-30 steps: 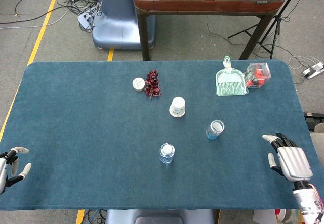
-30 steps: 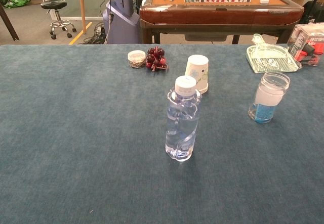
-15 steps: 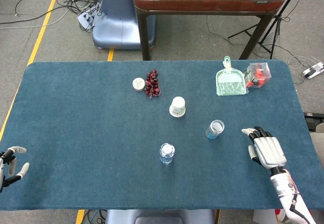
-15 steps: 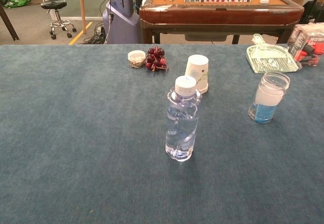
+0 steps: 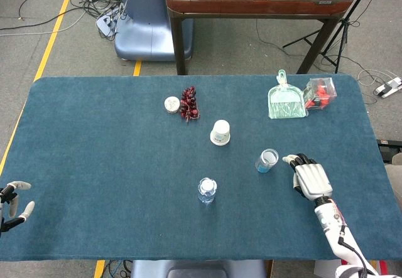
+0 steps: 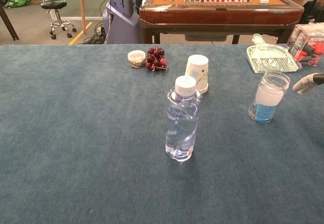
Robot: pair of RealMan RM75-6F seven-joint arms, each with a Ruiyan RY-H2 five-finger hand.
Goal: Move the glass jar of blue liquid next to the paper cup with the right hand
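Note:
The glass jar (image 5: pixel 267 161) (image 6: pixel 268 97) has no lid and holds a little blue liquid; it stands on the blue table right of centre. The white paper cup (image 5: pixel 220 132) (image 6: pixel 197 73) sits upside down to its upper left. My right hand (image 5: pixel 309 179) hovers just right of the jar, fingers apart, holding nothing; one fingertip (image 6: pixel 305 84) enters the chest view beside the jar without touching it. My left hand (image 5: pixel 14 199) is at the table's near left edge, fingers apart and empty.
A clear water bottle (image 5: pixel 207 190) (image 6: pixel 183 119) stands in front of the cup. Dark red grapes (image 5: pixel 189 103) and a small round tin (image 5: pixel 171 104) lie farther back. A green dustpan (image 5: pixel 287 100) and a clear box (image 5: pixel 320 93) sit at the back right.
My right hand has moved left and forward from the table's right edge to just beside the jar. The left hand has barely shifted. The jar has not moved.

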